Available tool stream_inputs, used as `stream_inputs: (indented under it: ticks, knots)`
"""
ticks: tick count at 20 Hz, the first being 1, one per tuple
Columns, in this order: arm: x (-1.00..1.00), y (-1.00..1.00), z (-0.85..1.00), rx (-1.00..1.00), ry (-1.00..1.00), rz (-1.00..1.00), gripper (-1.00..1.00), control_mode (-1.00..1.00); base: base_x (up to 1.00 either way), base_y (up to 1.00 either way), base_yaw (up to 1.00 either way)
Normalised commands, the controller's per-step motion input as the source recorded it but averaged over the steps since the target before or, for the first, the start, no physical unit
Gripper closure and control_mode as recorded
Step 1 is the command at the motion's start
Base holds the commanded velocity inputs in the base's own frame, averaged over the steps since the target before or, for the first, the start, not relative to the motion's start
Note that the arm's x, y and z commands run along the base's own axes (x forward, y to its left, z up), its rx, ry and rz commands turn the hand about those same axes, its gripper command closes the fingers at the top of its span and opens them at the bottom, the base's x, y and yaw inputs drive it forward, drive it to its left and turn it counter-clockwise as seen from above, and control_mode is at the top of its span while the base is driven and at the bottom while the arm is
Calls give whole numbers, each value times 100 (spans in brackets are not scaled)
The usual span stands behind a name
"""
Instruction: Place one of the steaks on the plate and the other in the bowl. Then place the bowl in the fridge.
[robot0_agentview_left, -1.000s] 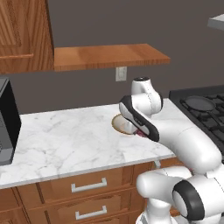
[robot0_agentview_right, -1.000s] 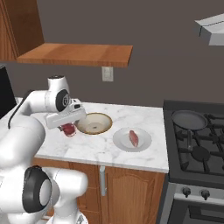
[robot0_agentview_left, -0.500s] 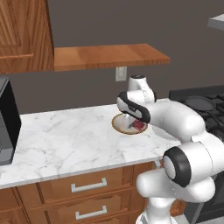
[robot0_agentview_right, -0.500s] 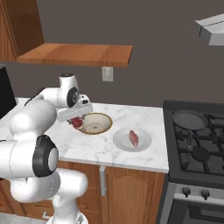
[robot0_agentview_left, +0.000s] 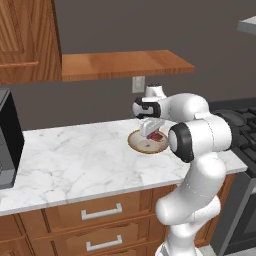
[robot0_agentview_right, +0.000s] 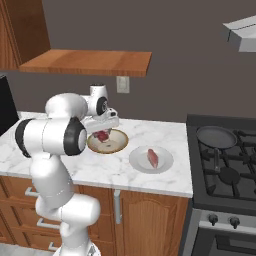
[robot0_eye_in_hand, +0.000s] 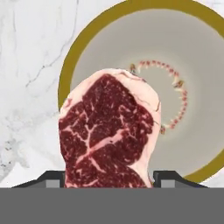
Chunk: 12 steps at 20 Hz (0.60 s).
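the arm has swung toward the back of the surface (robot0_agentview_left: 75, 155) over the last second, carrying the dark steak (robot0_eye_in_hand: 107, 131) from short of the bowl (robot0_agentview_right: 107, 141) to over it. in the older frames the pincer (robot0_agentview_left: 151, 131) hung near the bowl's front rim with the red slab beside it; now it sits above the bowl, and the hand view looks down past the meat onto the cream inside and the tan rim.

the pincer is clamped on the dark steak, its two tips flanking the slab at the bottom of the hand view. the meat overlaps the bowl's rim on one side in that view, so it is not quite centred. how high it hangs above the bowl i cannot tell.

the pale steak (robot0_agentview_right: 152, 158) already lies on the plate (robot0_agentview_right: 137, 161), which sits just beside the bowl, toward the stove (robot0_agentview_right: 225, 170) and nearer the front edge. so the plate half looks done, and the bowl half is one release away. a small shift toward the bowl's middle would likely help. the bowl's trip to the fridge is not yet begun.
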Motion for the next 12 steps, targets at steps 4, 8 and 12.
stream_inputs:
  ticks: [4, 8, 12]
  knots:
    - [54, 0, -48, 0, 1, 0, 100, -100, 0, 0, 0]
    - [40, 0, -45, 0, 1, 0, 100, -100, 0, 0, 0]
    - [12, -1, -46, 0, 5, 0, 100, -100, 0, 0, 0]
